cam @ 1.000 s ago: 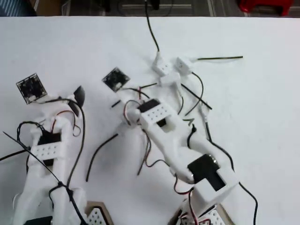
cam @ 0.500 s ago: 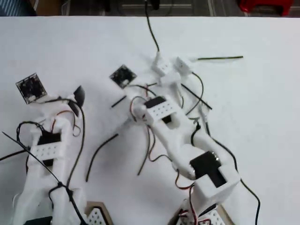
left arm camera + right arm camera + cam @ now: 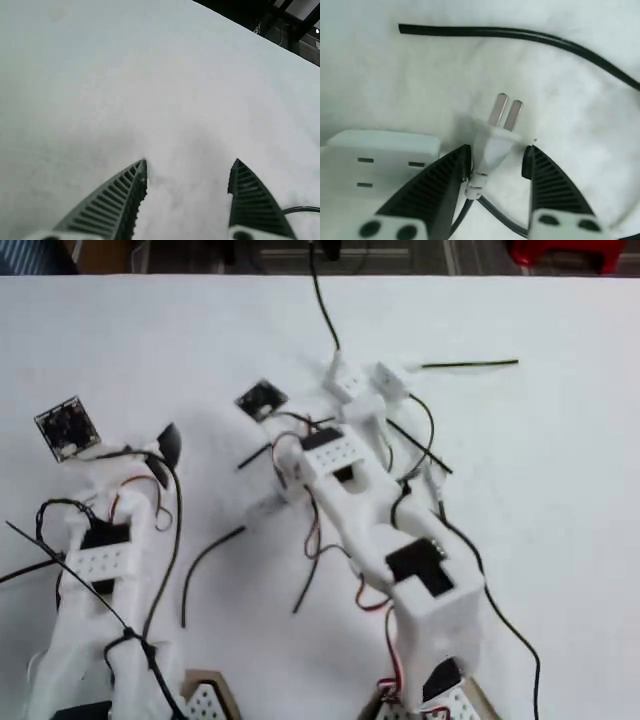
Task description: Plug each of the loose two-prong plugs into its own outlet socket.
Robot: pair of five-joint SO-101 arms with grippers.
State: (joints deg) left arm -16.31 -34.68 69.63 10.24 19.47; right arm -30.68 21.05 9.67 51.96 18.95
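A white two-prong plug lies on the white table, prongs pointing away from the wrist. My right gripper is open and straddles the plug body, one finger touching it and the other a small gap away. Right beside them sits a white outlet block with its slots showing. From above, the right gripper sits just short of two white outlet blocks. My left gripper is open over bare table, at the left.
A black cable runs past beyond the plug's prongs. Loose black cables lie near the outlets, between the arms and to the right of the right arm. A black cord leads off the far table edge.
The right arm has swung its body left and turned at the wrist, while its gripper stayed by the outlets. The left arm has not moved.
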